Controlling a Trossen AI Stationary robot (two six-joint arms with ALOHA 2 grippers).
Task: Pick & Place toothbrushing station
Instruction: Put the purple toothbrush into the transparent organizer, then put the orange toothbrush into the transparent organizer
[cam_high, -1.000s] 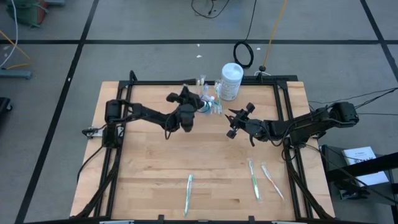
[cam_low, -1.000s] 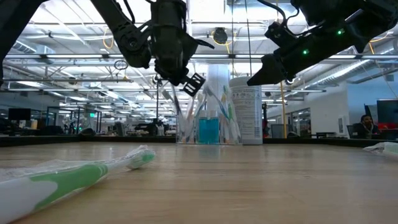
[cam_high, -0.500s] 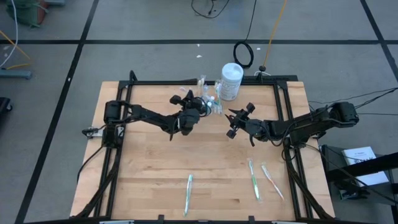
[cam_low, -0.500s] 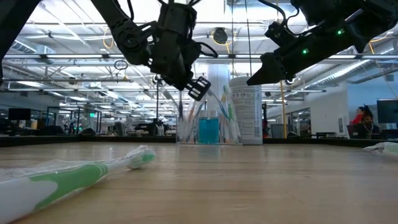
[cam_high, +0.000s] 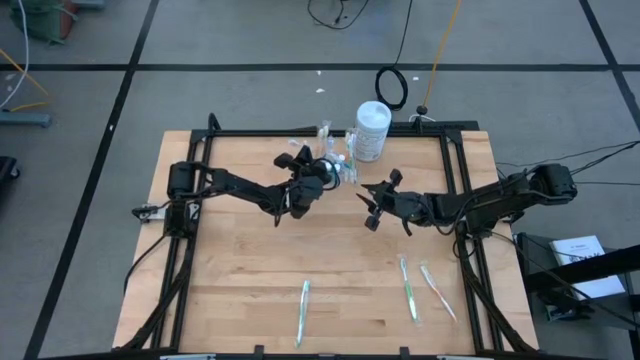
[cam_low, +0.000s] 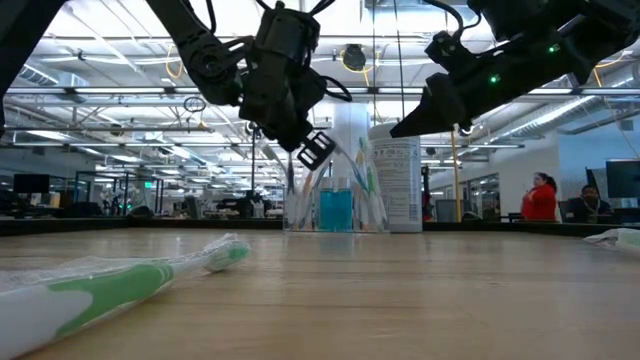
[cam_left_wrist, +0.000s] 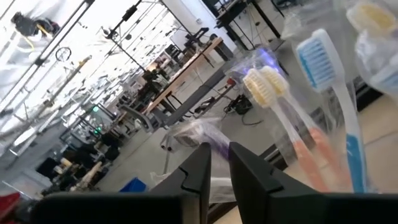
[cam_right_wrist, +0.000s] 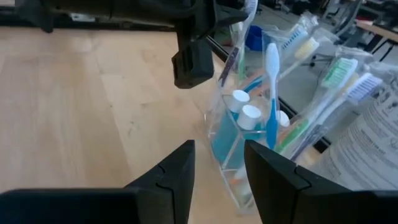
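The clear cup (cam_high: 342, 168) stands at the table's far middle. It holds several pastel toothbrushes (cam_right_wrist: 272, 81) and blue tubes with white caps (cam_right_wrist: 242, 115). It also shows in the low view (cam_low: 335, 205). My left gripper (cam_high: 322, 170) is right at the cup's left side, above its rim (cam_low: 312, 150), shut on a wrapped purple toothbrush (cam_left_wrist: 205, 140). My right gripper (cam_high: 368, 205) hovers open and empty to the cup's near right, pointing at it (cam_right_wrist: 219, 168). My left gripper pinches the wrapped purple toothbrush (cam_left_wrist: 211, 144) between its two fingers, which stand nearly together. The fingers point about level, toward the table's far edge. The brush is lifted clear of the table and slants beside the cup's brushes (cam_right_wrist: 233, 59). Which part of it the fingers have is hidden.
A tall white canister (cam_high: 372, 130) stands just right of and behind the cup. Three wrapped toothbrushes lie near the table's front edge (cam_high: 303, 310) (cam_high: 408, 290) (cam_high: 437, 290). A black frame rail (cam_high: 455, 170) borders the table. People move in the room behind (cam_low: 540, 195).
My left gripper has gone slightly toward the table's right and near edge, up to the cup, turning a little, and has stayed shut. My right gripper has shifted slightly left, toward the cup, and has stayed open.
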